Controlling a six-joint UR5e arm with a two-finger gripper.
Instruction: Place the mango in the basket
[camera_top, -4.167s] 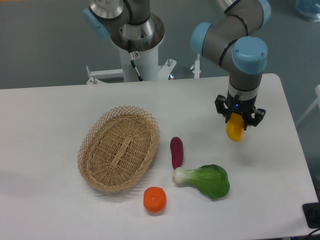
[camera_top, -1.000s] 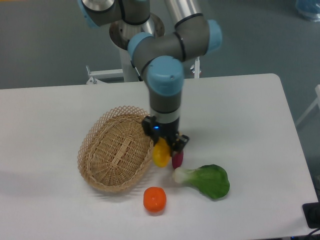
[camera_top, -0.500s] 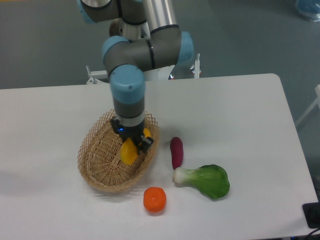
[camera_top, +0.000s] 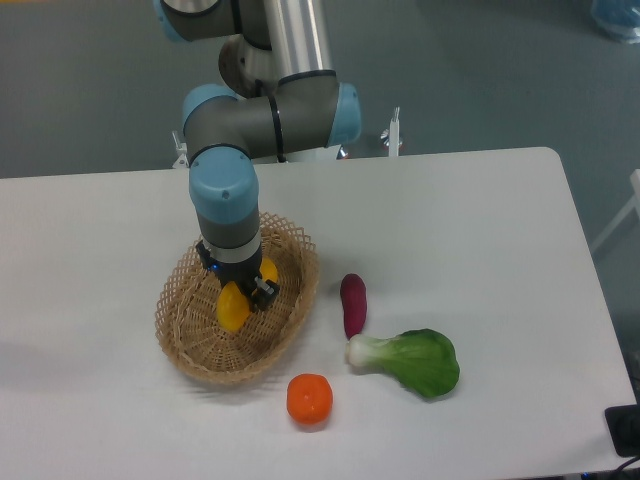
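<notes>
Mango (camera_top: 233, 308): gripped in claw (camera_top: 236, 292), long axis roughly level, hung directly over basket (camera_top: 190, 345) interior; release is judged next.

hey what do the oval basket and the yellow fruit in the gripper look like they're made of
The oval light-tan basket looks like woven wicker or rattan: visible interlaced strands and a lacy openwork rim, matte finish. The smooth yellow-orange mango, held in the two-finger gripper over the basket, has an even, unblemished, slightly glossy skin. That could suit a plastic replica, though a real fruit cannot be ruled out from this view.
</notes>
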